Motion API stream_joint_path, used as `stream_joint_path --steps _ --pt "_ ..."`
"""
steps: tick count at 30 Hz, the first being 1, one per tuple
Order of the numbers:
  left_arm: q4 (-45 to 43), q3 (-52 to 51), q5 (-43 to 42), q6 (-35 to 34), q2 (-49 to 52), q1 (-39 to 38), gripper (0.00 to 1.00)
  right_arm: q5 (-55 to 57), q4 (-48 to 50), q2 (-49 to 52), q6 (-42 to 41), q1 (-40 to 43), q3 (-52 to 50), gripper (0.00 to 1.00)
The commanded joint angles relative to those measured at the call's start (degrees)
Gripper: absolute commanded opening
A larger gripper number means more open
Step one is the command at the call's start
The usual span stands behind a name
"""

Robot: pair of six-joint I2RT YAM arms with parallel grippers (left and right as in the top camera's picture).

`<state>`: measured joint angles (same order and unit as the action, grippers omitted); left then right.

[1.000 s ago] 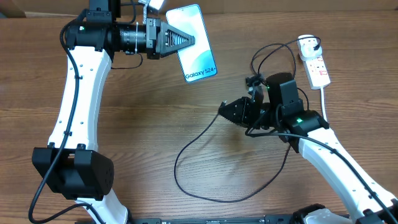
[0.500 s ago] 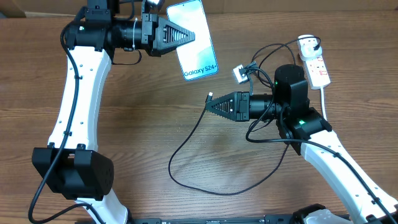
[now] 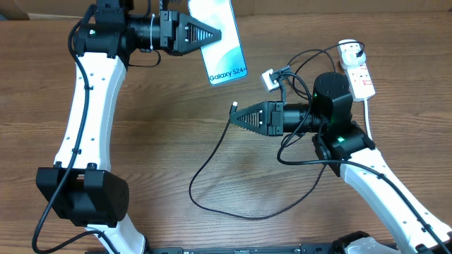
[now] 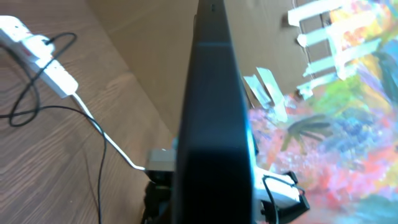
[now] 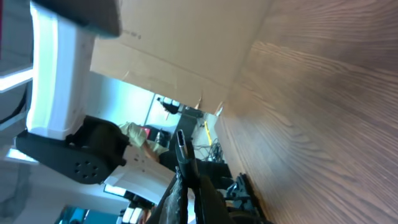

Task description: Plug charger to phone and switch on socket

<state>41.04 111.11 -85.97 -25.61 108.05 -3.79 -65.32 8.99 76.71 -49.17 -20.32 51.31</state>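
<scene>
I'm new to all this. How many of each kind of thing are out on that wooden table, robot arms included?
phone: 1
black charger cable: 1
white socket strip: 1
robot arms (left arm, right arm): 2
Total: 5

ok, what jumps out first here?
The phone, screen lit, is gripped at top centre of the overhead view by the left end effector. Just below it, the right end effector pinches the charger by its tip, with the cable looping across the table. The white socket lies at the far edge beyond the right arm.
</scene>
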Motion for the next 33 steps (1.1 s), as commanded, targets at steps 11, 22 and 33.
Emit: stream_joint_path --steps 11,22,33 --pt "8.63 0.79 1.31 -0.70 -0.55 2.25 0.04 -2.75 0.61 -1.16 -2.78 -1.49 0.20 0.04" --pt "12.79 0.79 13.86 2.75 -0.55 1.95 0.04 6.01 -6.47 -0.94 -2.69 -2.78 0.17 0.04" --pt "22.73 0.79 32.11 3.87 -0.55 1.95 0.04 31.28 -23.82 -0.72 -1.55 -2.78 0.17 0.04"
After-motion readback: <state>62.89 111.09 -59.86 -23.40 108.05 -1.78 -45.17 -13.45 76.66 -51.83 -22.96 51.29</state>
